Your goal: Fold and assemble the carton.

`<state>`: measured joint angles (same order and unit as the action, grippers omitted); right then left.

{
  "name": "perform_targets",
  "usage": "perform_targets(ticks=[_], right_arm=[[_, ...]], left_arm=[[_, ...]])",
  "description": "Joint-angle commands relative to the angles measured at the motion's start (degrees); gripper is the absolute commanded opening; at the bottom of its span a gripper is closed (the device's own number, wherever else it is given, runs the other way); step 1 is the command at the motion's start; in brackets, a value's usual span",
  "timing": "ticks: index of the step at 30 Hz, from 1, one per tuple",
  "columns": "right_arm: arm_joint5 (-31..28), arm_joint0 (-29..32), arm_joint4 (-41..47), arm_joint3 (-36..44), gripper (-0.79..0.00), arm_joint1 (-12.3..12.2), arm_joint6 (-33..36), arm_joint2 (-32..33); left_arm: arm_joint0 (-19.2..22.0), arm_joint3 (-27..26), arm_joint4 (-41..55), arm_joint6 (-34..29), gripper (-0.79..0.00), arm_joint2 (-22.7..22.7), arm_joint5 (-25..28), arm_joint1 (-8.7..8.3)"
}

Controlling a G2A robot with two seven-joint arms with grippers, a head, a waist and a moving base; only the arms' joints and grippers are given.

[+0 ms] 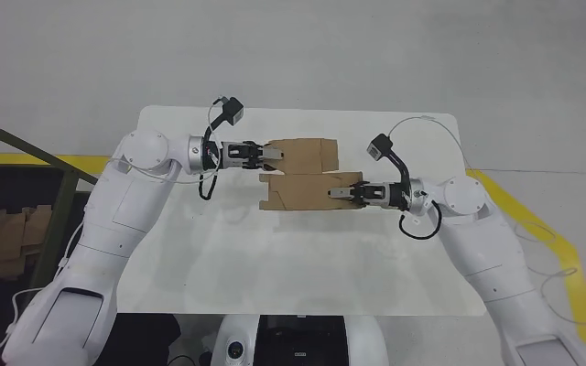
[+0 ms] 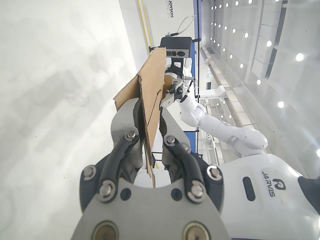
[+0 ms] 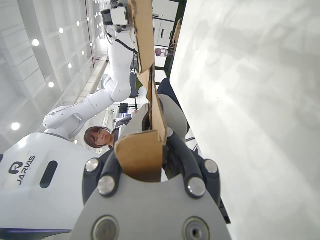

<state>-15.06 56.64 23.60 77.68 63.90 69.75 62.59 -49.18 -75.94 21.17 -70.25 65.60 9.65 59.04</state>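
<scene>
Carton check, top view: flat brown corrugated-cardboard carton [image 1: 300, 174] was held btwn both arms over the white rectangular bench [image 1: 275, 265], slightly toward 12 o'clock from bench centre. It looked like an unfolded sheet w/ two stepped panels, one offset toward 11 o'clock, the other toward 5 o'clock.

Left pincer [image 1: 272, 156], dark fingers on a white arm, pointed in from 9 o'clock & was closing on the carton's 10 o'clock edge. Right pincer [image 1: 335, 193] pointed in from 3 o'clock & was clamped on the lower panel at approx. 4 o'clock, fingers reaching well onto the cardboard.

Left wrist view: carton [image 2: 150, 96] was seen edge-on, w/ the left pincer [image 2: 148, 116] closing, one finger on either side. The sheet was apart from the bench [image 2: 62, 76], not touching it. Right pincer [image 2: 172, 93] was at the carton's far end, against the cardboard.

Right wrist view: right pincer [image 3: 156, 116] was closed tight on the carton [image 3: 142, 26], also edge-on. A small brown flap [image 3: 140, 151] was bent over near the pincer's base. Left pincer [image 3: 117, 18] was at the far end, and the bench [image 3: 237, 76] was apart from the sheet.

Off the bench, top view: yellow floor stripe [image 1: 64, 163] at 9 o'clock, w/ stacked brown cardboard sheets [image 1: 18, 238] in a green-framed bin near it.
</scene>
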Motion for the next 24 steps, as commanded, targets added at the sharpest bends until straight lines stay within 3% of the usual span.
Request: perform_targets(ticks=[1,12,13,15,24], right_arm=[[0.02,0.09,0.16,0.07,-0.785,-0.03,0.05,0.05],[-0.03,0.39,-0.03,0.91,-0.785,-0.20,0.02,0.05],[-0.17,0.40,-0.24,1.05,-0.714,-0.21,0.13,-0.03],[-0.13,0.50,-0.50,0.82,0.000,-0.23,-0.48,-0.01],[-0.78,1.29,-7.76,-0.70,0.000,-0.86,-9.40,2.50]], left_arm=[[-0.02,0.01,-0.02,-0.02,-0.683,0.00,-0.04,-0.02],[0.12,-0.01,0.32,0.53,-0.785,-0.18,-0.38,-0.02],[0.16,0.00,0.43,0.61,-0.785,-0.18,-0.40,-0.01],[0.21,-0.02,0.68,0.76,-0.785,-0.09,-0.37,-0.01],[-0.51,-0.64,1.75,0.47,-0.785,0.85,0.82,-0.24]])
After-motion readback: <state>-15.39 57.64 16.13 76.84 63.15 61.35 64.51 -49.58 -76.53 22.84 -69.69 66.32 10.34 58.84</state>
